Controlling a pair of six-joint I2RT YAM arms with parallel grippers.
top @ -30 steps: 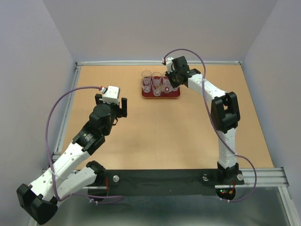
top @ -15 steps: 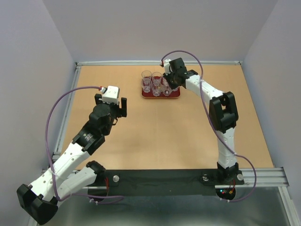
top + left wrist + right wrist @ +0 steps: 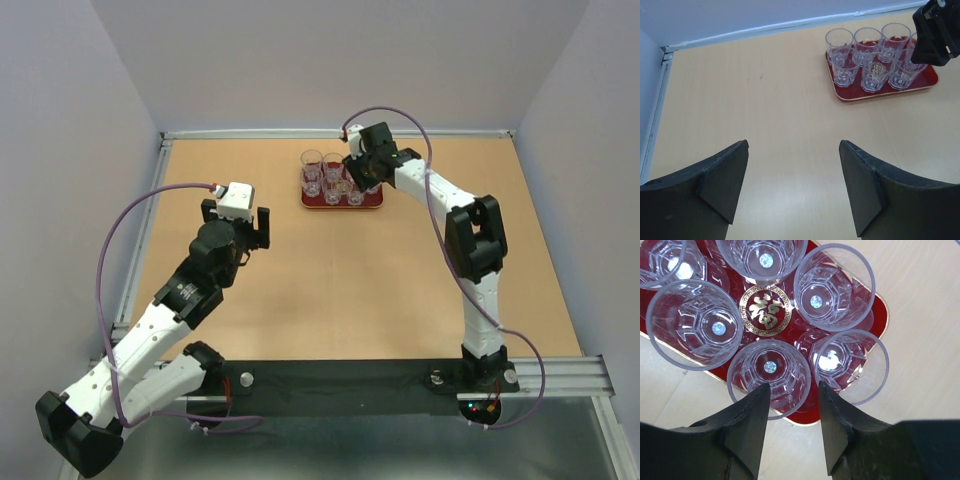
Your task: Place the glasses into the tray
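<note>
Hovering over the tray (image 3: 856,94), the right tool (image 3: 792,390) has its two fingers parted. As far as I can see they pinch nothing. The left tool (image 3: 793,145) is spread wide and empty, well away from the tray over bare tabletop (image 3: 330,270).

The glasses (image 3: 874,75) stand upright inside the tray in two rows, packed almost rim to rim around the gold emblem (image 3: 764,310).

The trouble I would watch for is on the way out. The right tool's fingers sit just above the middle glass (image 3: 770,367) of the row along one long edge of the tray, one finger over its inside and the other outside its rim. One finger overlaps its rim in the wrist view, so I cannot tell whether it touches. If the tool pulls away at a slant instead of rising straight, a fingertip could catch that rim. With the neighbours so close, one tipped glass would likely knock the next. A sideways drag could also nudge the whole tray across the tabletop.

So the glass lies directly beneath the gap in the right tool, seated in the tray. The rest fan out beyond it toward the tray's far edge.
</note>
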